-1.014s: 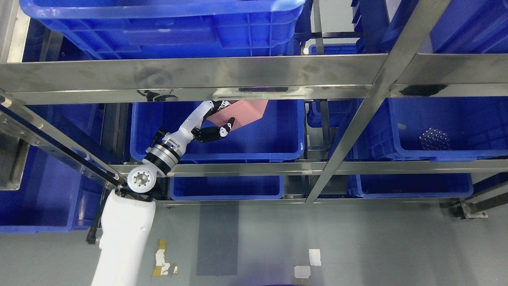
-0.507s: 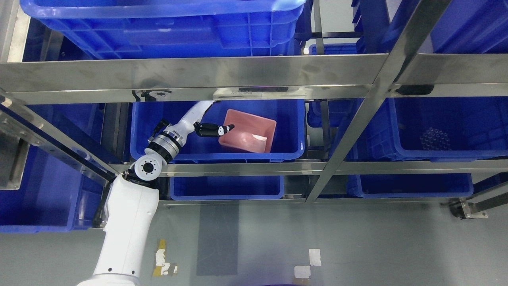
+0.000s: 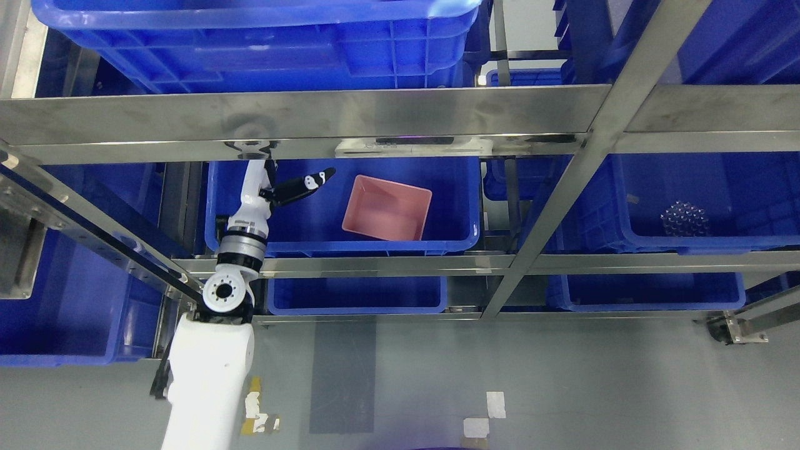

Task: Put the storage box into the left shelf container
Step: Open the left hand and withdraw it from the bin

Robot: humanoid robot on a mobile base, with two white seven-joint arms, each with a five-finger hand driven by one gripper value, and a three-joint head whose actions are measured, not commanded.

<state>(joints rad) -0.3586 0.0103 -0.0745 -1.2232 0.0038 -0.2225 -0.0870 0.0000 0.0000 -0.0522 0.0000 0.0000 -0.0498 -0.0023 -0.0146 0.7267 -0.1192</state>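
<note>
**Inspector:** While checking the middle shelf, found the pink box [image 3: 387, 208] lying open side up inside the blue bin [image 3: 300, 240], right of its middle and a little askew to the walls.

**Clerk:** And the robot hand?

**Inspector:** Found the left robot hand [image 3: 295, 187] over the bin's left part, well clear of the box, fingers stretched out and gripping nothing. Partly tucked under the steel rail [image 3: 156, 150]. Saw no right arm.

**Clerk:** Any risks to record?

**Inspector:** Judged two. Could strike the rail above or the bin's front rim if drawn out too high or too steeply, jolting the bin. Could also clip the box's near corner if swung rightward, pushing it further askew. Recommend backing out low and straight.
</note>
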